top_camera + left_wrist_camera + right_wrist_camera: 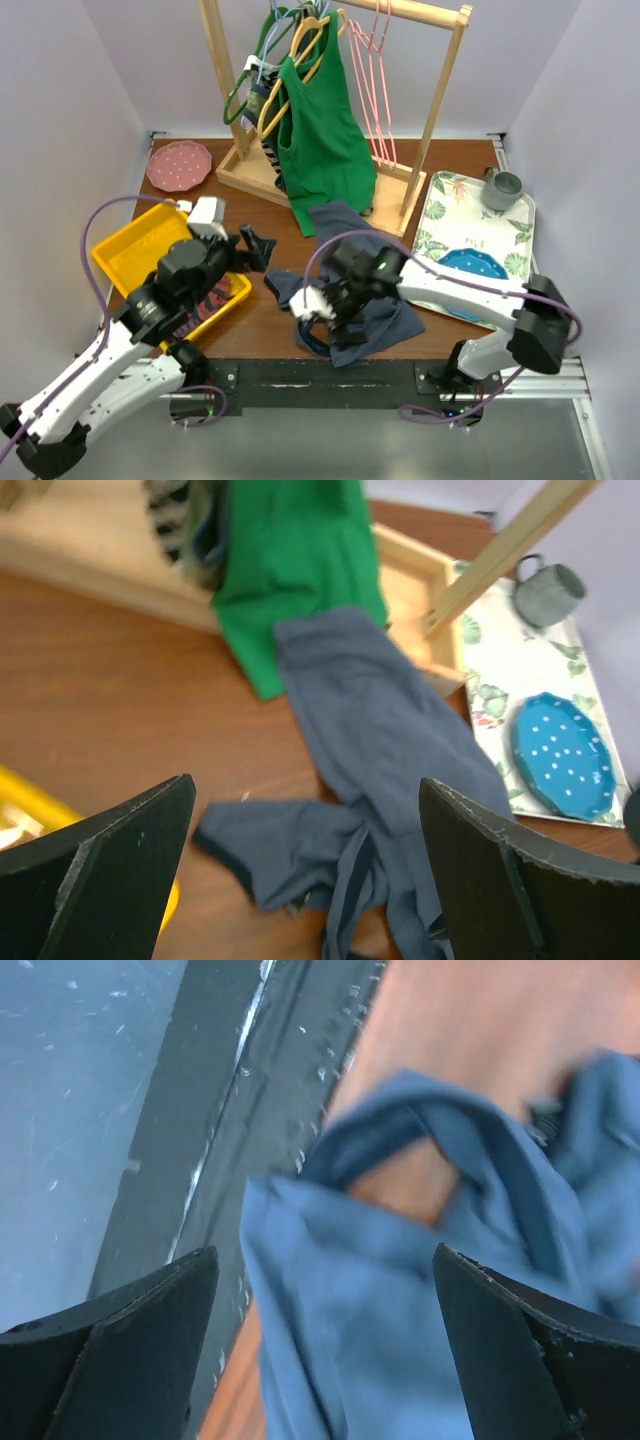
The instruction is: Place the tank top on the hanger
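1. Two end effectors are in play, both spread wide and neither holding anything as far as the views show. The left end effector (258, 248) hangs high over the desk (455, 160), pointing at the garment from its left.
2. The slate-blue sleeveless fabric tank top (338, 222) lies crumpled on the desk. One end is up against the base of the wooden rack (440, 100), and the other is bunched at the near edge.
3. The right end effector (322, 303) sits right over that near bunch. Its wrist view shows a strap loop between the open fingers, so it's probably lining up a pinch there. Can't tell if it's touching the fabric.
4. The thin pink wire hanger (372, 90) hangs on the rack's rail, well apart from the tank top and beside a bright green tank top (320, 140).
5. Looks like early days: one arm each side makes sense for lifting the top and holding an opening wide for the hanger.
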Robot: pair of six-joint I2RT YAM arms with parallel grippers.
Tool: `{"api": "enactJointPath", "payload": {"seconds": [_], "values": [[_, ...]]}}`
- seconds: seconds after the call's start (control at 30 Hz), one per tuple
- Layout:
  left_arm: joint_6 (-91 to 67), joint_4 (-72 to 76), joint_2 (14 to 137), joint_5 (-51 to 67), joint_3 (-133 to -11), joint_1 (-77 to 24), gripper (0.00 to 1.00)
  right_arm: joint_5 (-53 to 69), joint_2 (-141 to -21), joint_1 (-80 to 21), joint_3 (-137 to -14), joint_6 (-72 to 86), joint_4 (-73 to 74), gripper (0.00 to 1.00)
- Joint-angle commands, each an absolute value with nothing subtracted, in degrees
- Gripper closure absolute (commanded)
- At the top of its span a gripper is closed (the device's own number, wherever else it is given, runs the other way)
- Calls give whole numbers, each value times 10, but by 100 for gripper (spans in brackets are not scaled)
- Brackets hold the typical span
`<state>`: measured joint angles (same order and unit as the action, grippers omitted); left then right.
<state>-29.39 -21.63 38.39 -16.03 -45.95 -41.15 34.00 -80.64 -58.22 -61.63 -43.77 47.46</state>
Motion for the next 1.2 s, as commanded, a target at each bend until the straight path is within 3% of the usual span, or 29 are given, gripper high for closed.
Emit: {"api": "enactJointPath", "payload": {"seconds": [0.0, 0.1, 0.2, 0.4, 0.5, 0.57, 0.6, 0.7, 0.77, 0.9, 1.0, 1.17], "values": [[-427, -312, 279, -246, -392, -409, 1, 177, -859, -686, -599, -251, 289, 9], [-474, -341, 201, -269, -354, -409, 2, 104, -891, -702, -597, -184, 230, 10], [-491, -353, 148, -290, -332, -409, 4, 113, -917, -701, -596, -150, 220, 15], [-499, -382, 141, -309, -348, -409, 4, 149, -976, -713, -598, -122, 225, 32], [-498, -387, 145, -297, -345, -409, 4, 147, -998, -720, -609, -125, 240, 47], [-495, -381, 143, -289, -342, -409, 4, 139, -1002, -720, -620, -128, 253, 62], [-485, -378, 144, -279, -340, -409, 4, 139, -998, -720, -625, -141, 264, 77], [-454, -363, 148, -250, -338, -409, 5, 128, -955, -711, -653, -179, 314, 93], [-437, -344, 156, -232, -337, -409, 5, 192, -927, -666, -691, -222, 386, 100], [-363, -283, 185, -144, -318, -409, 6, 334, -889, -533, -775, -392, 554, 100], [-317, -230, 240, -74, -312, -409, 7, 323, -850, -457, -791, -428, 606, 100], [-259, -174, 399, -3, -327, -410, 13, 272, -748, -340, -745, -377, 557, 100]]}}
